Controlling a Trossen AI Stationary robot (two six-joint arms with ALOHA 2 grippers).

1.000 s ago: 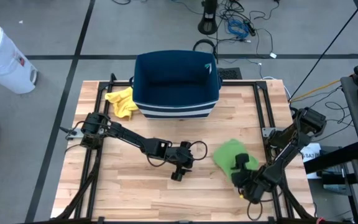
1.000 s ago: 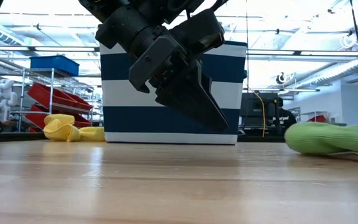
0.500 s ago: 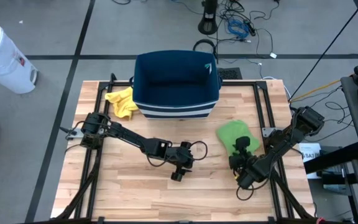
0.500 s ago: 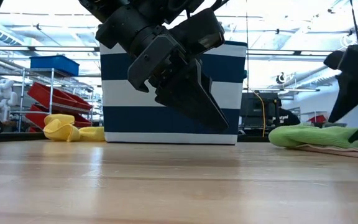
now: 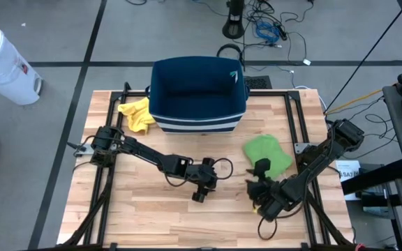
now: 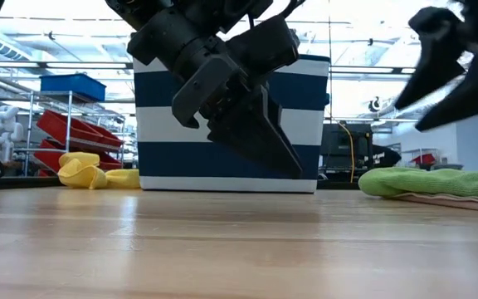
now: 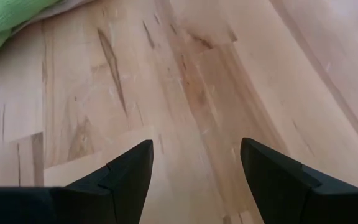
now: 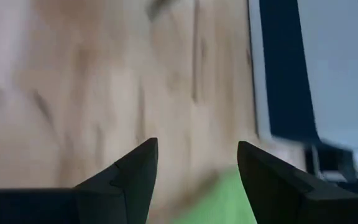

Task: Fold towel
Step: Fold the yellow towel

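high view: right gripper agape beside green towel

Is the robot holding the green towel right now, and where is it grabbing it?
No, nothing is held. Both grippers are open and empty: the right gripper hangs beside the green towel, and the left gripper waits over bare table.

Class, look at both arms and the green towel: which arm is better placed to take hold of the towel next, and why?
Probably the right. The right gripper hovers open just beside the green towel, while the left gripper waits mid-table, farther from it, with bare wood between.
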